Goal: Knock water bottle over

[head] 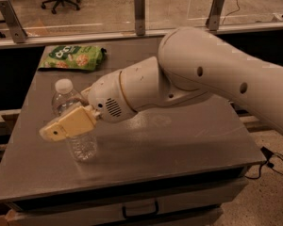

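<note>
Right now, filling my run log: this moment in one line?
pincer: crossing water bottle mid-height | bottle: upright on table | knock: pending

Grey table (188, 145) carries water bottle (83, 146), green snack bag (73, 57); hand (51, 133) above.

We saw a cream gripper (61, 127) near left, at the clear, white-capped bottle (65, 101); a green bag (73, 56); a grey table (179, 145).
</note>
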